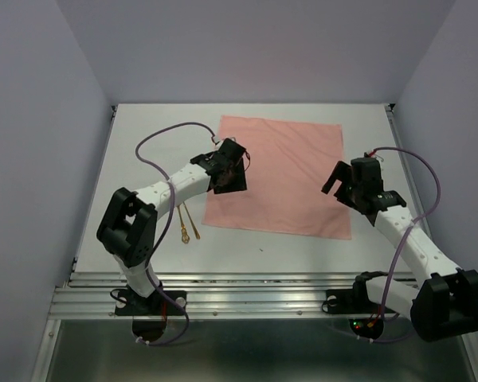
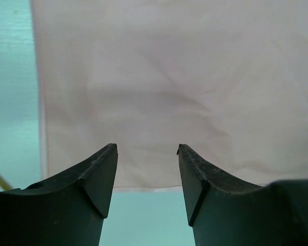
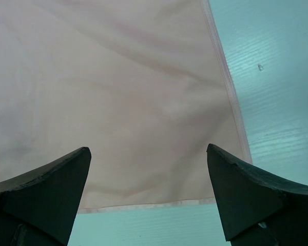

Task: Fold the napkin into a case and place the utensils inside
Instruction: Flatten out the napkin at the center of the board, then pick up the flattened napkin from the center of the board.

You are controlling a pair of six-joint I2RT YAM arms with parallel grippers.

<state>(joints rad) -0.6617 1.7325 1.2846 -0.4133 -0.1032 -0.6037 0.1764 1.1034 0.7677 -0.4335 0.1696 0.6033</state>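
Lying lengthwise near-to-far, utensils [image 1: 192, 224], heads nearest, beside flat napkin [image 1: 280, 175]

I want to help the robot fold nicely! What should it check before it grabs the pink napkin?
1. Napkin spread flat, not yet folded: ok.
2. Left gripper open and empty, above the napkin by its near left corner: ok.
3. Right gripper open and empty, above the near right corner: ok.
4. Utensils off the cloth, lying on the table to its left: ok.
5. Grippers low enough to pinch the cloth: not yet.
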